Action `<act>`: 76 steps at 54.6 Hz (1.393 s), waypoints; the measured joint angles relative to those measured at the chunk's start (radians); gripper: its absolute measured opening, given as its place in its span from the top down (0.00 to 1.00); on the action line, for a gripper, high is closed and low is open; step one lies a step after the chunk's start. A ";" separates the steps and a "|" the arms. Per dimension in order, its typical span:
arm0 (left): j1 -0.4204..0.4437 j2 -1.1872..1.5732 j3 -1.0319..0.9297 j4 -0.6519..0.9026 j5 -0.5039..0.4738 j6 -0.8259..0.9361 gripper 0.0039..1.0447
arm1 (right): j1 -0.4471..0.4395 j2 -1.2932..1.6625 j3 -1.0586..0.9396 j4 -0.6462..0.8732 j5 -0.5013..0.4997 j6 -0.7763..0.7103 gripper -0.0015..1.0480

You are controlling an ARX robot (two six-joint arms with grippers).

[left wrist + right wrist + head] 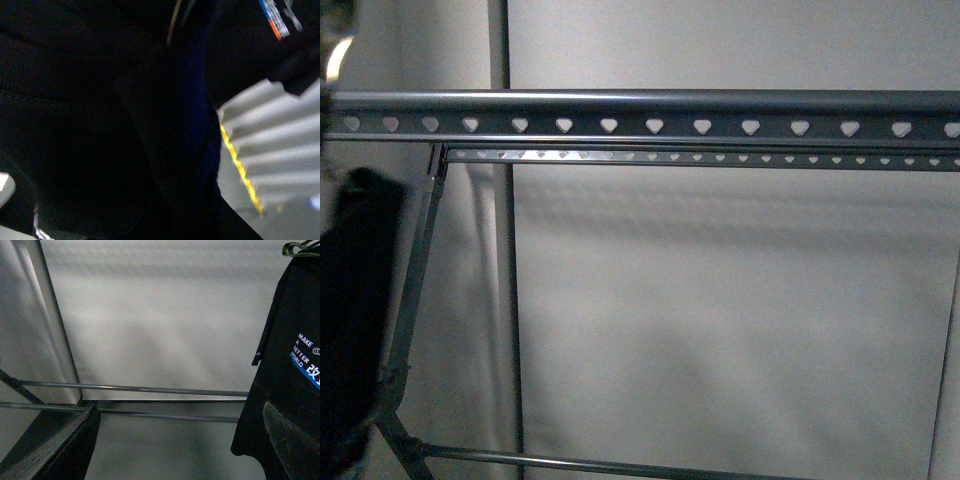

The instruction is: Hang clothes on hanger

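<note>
Print on the T-shirt (285, 390), right wrist view: white "MAKE A BETTER WORLD", stacked in short lines along a blue arc. White Chinese characters sit beside it, cut off at the frame edge. There is a small white mark on the sleeve, unreadable.

Left wrist view: black cloth fills most of the frame. A striped blue, orange and white tag (275, 20) shows at one corner, its writing too blurred to read. Past the cloth is a ribbed grey sheet (280, 135) with a yellow edge.

The T-shirt hangs from a coat hanger (300, 247). In the front view it is at the far left, beside the slanted leg of the clothes rack (650, 100) and below its heart-punched top rail. I cannot tell whether the hook sits on the rail.

My right gripper (179, 412): fingers wide apart, nothing between them, T-shirt just beside one finger. My left gripper: lost in black cloth, so I cannot tell how far it is open.
</note>
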State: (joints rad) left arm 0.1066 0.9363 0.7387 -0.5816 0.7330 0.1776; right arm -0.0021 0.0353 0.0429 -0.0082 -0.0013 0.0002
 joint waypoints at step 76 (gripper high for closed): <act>-0.356 0.704 0.674 0.326 -0.158 1.456 0.96 | -0.390 0.913 0.539 0.174 -0.925 -0.934 0.07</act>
State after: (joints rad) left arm -0.2489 1.6402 1.4128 -0.2554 0.5751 1.6341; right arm -0.3920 0.9482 0.5819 0.1658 -0.9268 -0.9337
